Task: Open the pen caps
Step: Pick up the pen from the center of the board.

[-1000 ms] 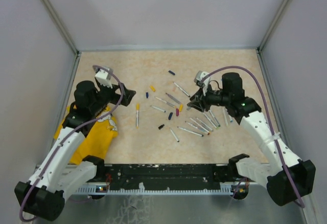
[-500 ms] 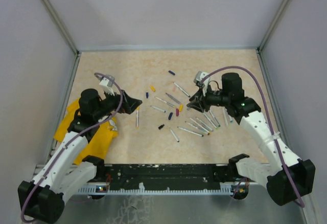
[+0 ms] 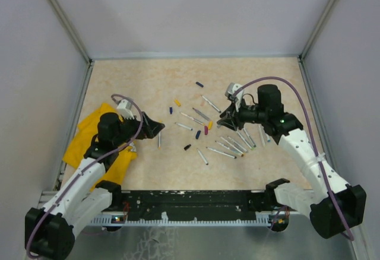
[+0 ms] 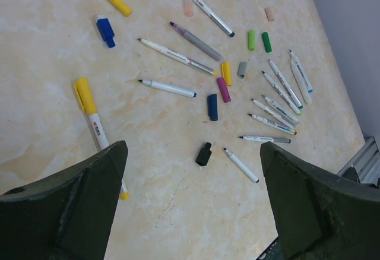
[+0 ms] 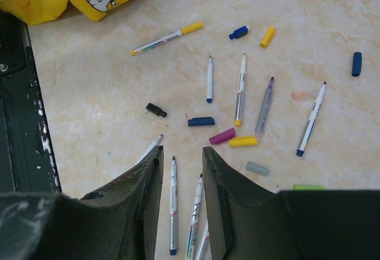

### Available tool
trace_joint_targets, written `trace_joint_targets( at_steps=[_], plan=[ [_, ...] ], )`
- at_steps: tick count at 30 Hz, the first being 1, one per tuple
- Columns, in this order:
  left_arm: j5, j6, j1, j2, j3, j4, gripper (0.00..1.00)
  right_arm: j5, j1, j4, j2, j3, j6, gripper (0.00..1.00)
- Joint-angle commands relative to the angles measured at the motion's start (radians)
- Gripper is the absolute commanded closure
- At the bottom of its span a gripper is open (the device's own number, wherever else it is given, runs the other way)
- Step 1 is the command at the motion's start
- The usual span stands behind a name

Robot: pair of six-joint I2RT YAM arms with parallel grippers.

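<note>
One pen (image 4: 89,108) with its yellow cap on lies by the left finger (image 4: 89,200) of my left gripper (image 4: 193,147), which hangs wide open and empty well above the table. In the top view that pen (image 3: 159,135) is right beside the left gripper (image 3: 155,127). Loose pen caps lie about: black (image 4: 203,154), blue (image 4: 212,107), magenta (image 4: 223,89), yellow (image 4: 226,73), grey (image 4: 242,69). Several uncapped pens (image 4: 274,113) fan out to the right. My right gripper (image 5: 182,150) hovers over those pens (image 5: 173,206), jaws narrowly open with nothing between them; it shows in the top view too (image 3: 224,117).
A yellow printed cloth (image 3: 89,138) lies at the left under the left arm. A pale grey toothed rail (image 3: 190,199) runs along the near edge. Grey walls (image 3: 59,28) enclose the table on three sides.
My left arm has swung toward the near edge and come lower, bringing its open gripper beside the yellow-capped pen and uncovering more cloth. The right arm has not moved.
</note>
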Motion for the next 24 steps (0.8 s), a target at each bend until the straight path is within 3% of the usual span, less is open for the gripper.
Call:
trace_joint_targets(
  at_steps=[1, 16, 24],
  plan=[
    [-0.058, -0.003, -0.004, 0.025, -0.025, 0.026, 0.04, -0.023, -0.004, 0.038, 0.005, 0.006, -0.015, 0.67],
    [-0.47, 0.041, -0.288, 0.173, 0.06, -0.144, 0.04, -0.026, -0.004, 0.039, 0.018, 0.005, -0.014, 0.67],
    [-0.529, 0.05, -0.336, 0.242, 0.091, -0.186, 0.04, -0.026, -0.004, 0.039, 0.021, 0.006, -0.014, 0.67]
  ],
)
